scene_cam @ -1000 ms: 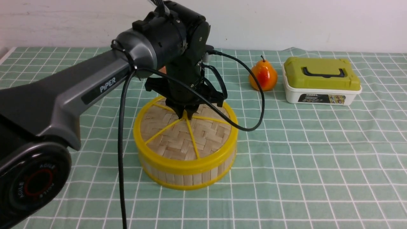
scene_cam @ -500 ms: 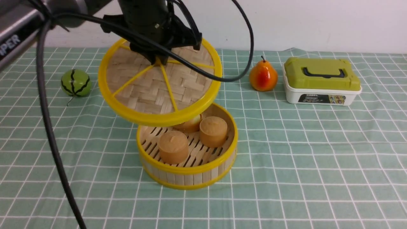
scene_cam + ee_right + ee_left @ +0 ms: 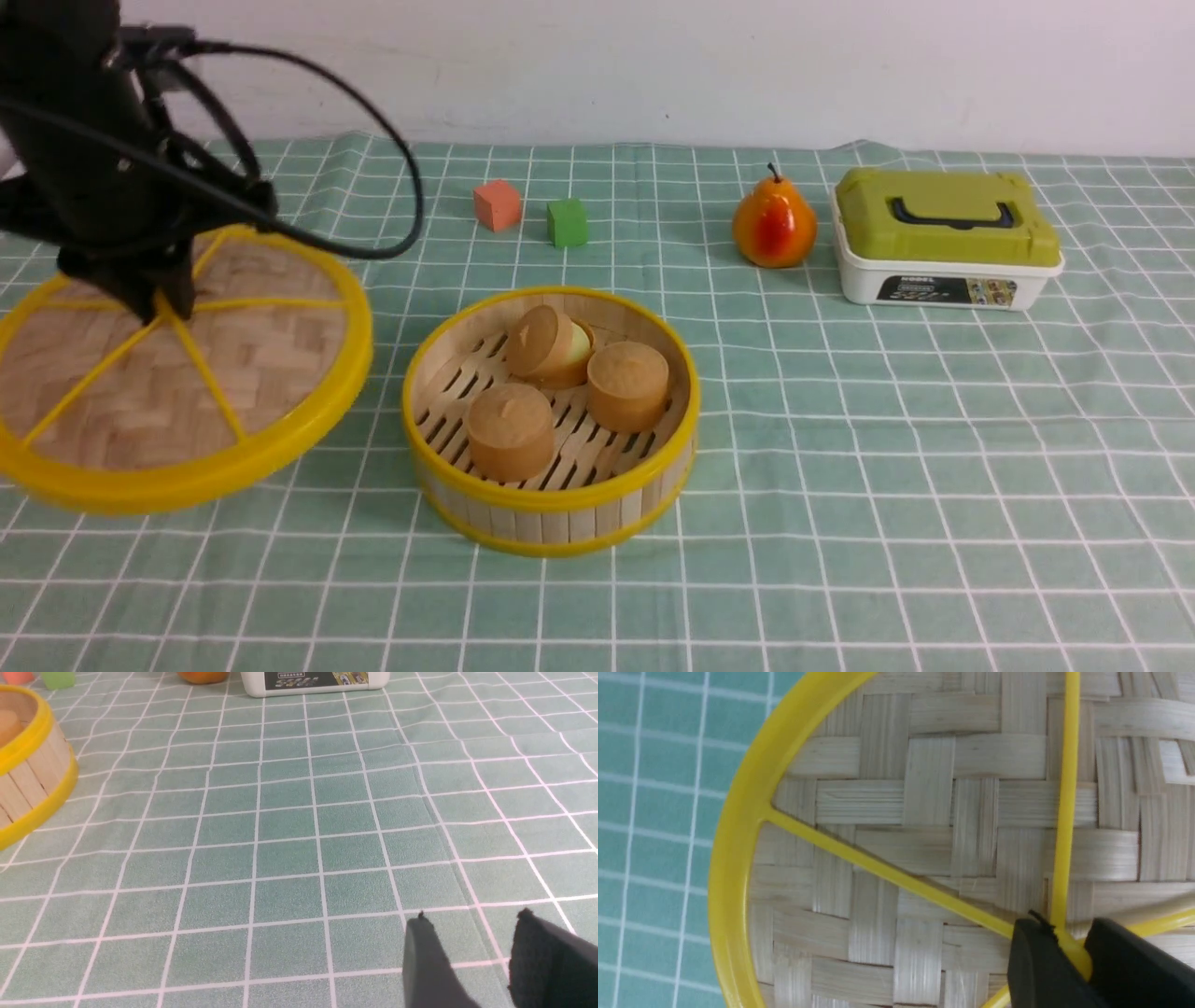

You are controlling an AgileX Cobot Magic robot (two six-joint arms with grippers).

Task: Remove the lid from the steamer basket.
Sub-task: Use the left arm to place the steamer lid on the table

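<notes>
The lifting part of the job looks done. The left gripper (image 3: 157, 303) is closed tight on the small hub at the centre of the lid (image 3: 187, 392). In the left wrist view the two black fingers (image 3: 1041, 966) pinch the yellow hub where the spokes meet, with the woven lid (image 3: 924, 812) spreading out from the left gripper (image 3: 1069, 945) on every side. The lid hangs directly under the gripper and is tilted, its near edge lower than its far edge. Whether that low edge touches the tablecloth (image 3: 887, 467) I cannot tell.

The steamer basket (image 3: 551, 499) stands open on the cloth to the right of the left gripper, clear of the lid's rim, with a strip of cloth between them. Three round brown cakes (image 3: 625, 385) sit uncovered on its slatted floor, one of them tipped on its side. Further right of the gripper, and well apart from it, are a pear (image 3: 773, 224) and a white box (image 3: 943, 247) with a green top.

The right gripper (image 3: 473, 914) has its fingers spread with nothing between them. It hangs over bare cloth, with the basket (image 3: 28, 779) off to one side of it.

What seems left is small: lower the lid flat onto the cloth beside the basket and let go of the hub.
</notes>
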